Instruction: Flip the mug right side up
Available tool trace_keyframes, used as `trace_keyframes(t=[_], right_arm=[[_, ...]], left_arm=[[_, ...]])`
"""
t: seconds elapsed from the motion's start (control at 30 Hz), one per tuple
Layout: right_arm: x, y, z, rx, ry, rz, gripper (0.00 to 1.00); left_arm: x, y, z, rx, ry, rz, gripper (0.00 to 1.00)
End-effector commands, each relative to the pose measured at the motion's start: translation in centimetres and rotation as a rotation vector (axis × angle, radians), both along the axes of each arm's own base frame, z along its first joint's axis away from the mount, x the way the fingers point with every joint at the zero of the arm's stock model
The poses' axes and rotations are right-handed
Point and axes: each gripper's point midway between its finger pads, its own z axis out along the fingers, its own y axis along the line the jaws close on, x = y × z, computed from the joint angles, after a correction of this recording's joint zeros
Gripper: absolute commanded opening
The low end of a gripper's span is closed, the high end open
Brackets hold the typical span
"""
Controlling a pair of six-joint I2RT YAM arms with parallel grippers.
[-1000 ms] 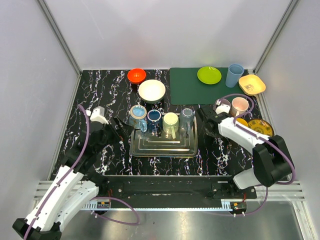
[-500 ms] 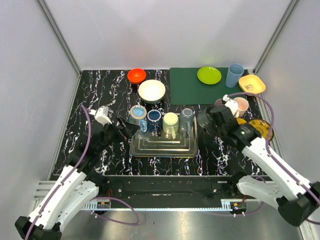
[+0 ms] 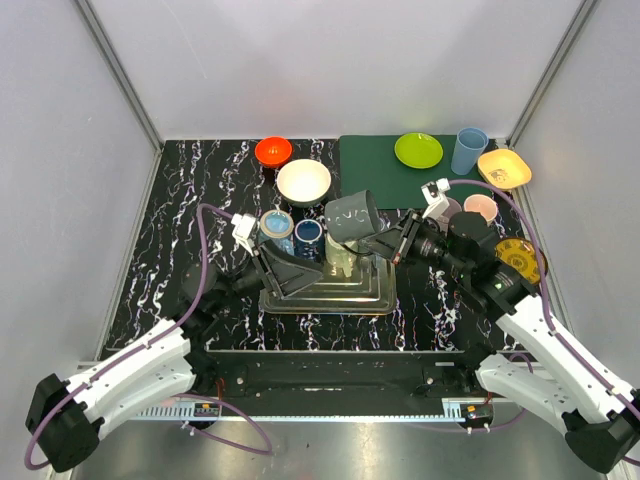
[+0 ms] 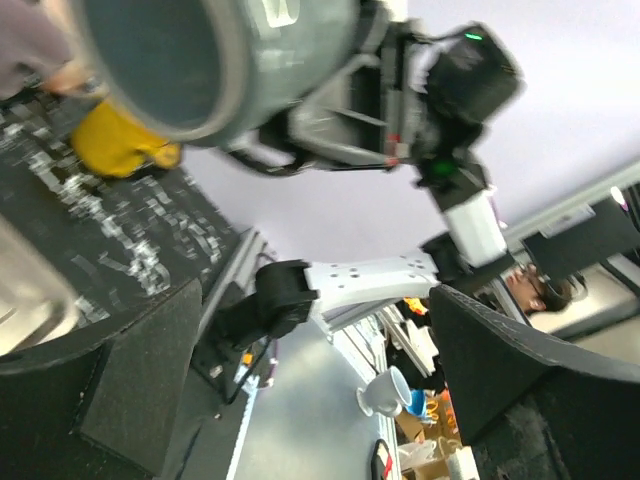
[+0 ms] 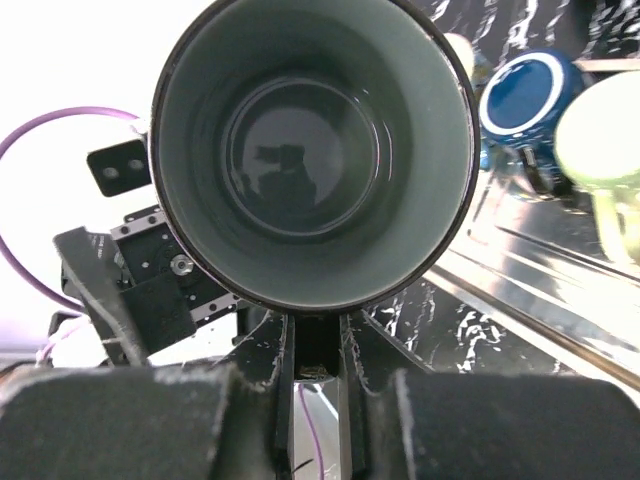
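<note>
Black marbled worktop point(image 3: 200, 200) is carrying a clear tray point(image 3: 330, 298) in the middle. Grey mug point(image 3: 352, 217) is hanging in the air just over the tray's back edge, tilted, with its mouth facing back along the right arm. Right gripper point(image 3: 395, 243) is pinching it by the handle. Left gripper point(image 3: 285, 270) is sitting wide open at the tray's left side, holding nothing. I'm reading this as mid-flip. Next it's needing more wrist roll until the mouth is pointing up, then a gentle set-down.

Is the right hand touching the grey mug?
Touching. The right wrist view shows the right hand clamped on the handle of the mug, with a finger on each side of it.
</note>
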Motion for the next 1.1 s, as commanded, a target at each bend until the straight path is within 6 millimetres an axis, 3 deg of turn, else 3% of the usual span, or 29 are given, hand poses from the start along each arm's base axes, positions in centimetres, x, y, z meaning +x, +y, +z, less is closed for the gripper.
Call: trace_keyframes(t=[0.0, 0.13, 0.27, 0.47, 0.67, 0.9, 1.07], right_arm=[[-1.6, 2.5, 7.5, 0.199, -0.190, 0.161, 0.00], [-1.6, 3.6, 7.4, 0.194, -0.193, 0.195, 0.00], [-1.7, 4.1, 7.6, 0.195, -0.197, 0.211, 0.00], [-2.0, 3.7, 8.5, 0.191, -0.219, 0.212, 0.00], [-2.0, 3.1, 9.2, 0.159, -0.247, 0.185, 0.00], [-2.5, 3.3, 10.3, 0.197, -0.257, 0.211, 0.00], [-3.1, 3.9, 11.3, 0.231, -0.276, 0.238, 0.00]], left_arm=[[-1.3, -0.3, 7.8, -0.161, -0.228, 0.013, 0.99], [-0.7, -1.8, 8.3, -0.154, -0.220, -0.016, 0.99], [0.3, -3.5, 7.4, -0.144, -0.180, -0.036, 0.93], [1.0, -3.8, 6.7, -0.138, -0.146, -0.016, 0.88], [-0.5, -2.4, 6.9, -0.129, -0.155, -0.019, 0.89], [-1.0, -1.9, 4.2, -0.080, -0.106, -0.009, 0.89], [-0.4, -2.8, 5.7, -0.141, -0.128, -0.022, 0.86]])
